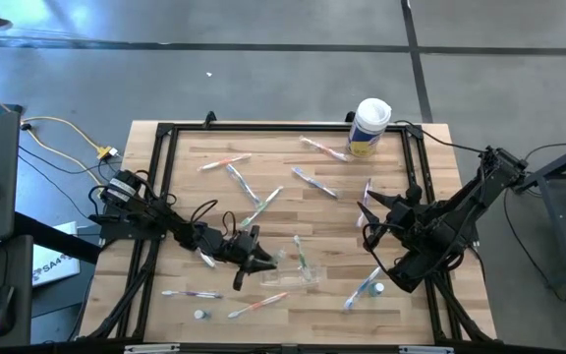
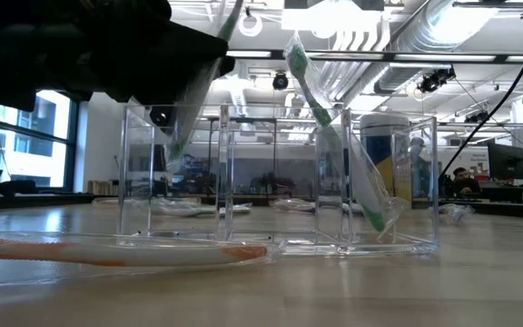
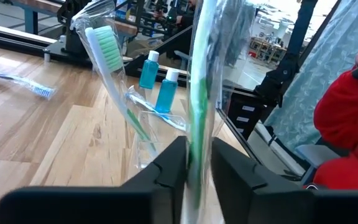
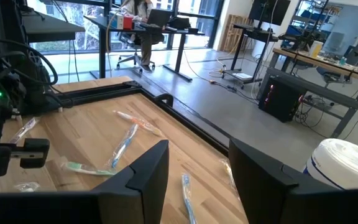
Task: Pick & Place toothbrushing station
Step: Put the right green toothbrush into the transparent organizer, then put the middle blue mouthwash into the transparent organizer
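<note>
The toothbrushing station's clear holder (image 2: 227,173) (image 1: 301,273) stands near the table's front middle. One wrapped green toothbrush (image 2: 334,136) (image 3: 112,74) leans in one of its compartments, head up. My left gripper (image 3: 199,168) (image 1: 261,260) is just left of the holder, shut on a second wrapped green toothbrush (image 3: 199,87) (image 2: 192,104). That brush's lower end reaches into another compartment. My right gripper (image 4: 197,180) (image 1: 369,218) waits open above the table's right side, with nothing between its fingers. My left gripper pinches the wrapped green toothbrush between its two fingers (image 3: 166,174), on the upper part of its length (image 3: 197,146). The fingers come in level from the table's left and lie across the brush. The brush stands steeply tilted, with its lower end (image 2: 176,145) inside the holder.
A white canister with a yellow label (image 1: 369,126) stands at the far edge. Wrapped toothbrushes lie scattered over the table (image 1: 239,182) (image 1: 314,182) (image 1: 324,149), one with orange (image 2: 107,250) just in front of the holder. Blue white-capped bottles stand right of it. A person in red (image 3: 347,124) sits beyond the table.
</note>
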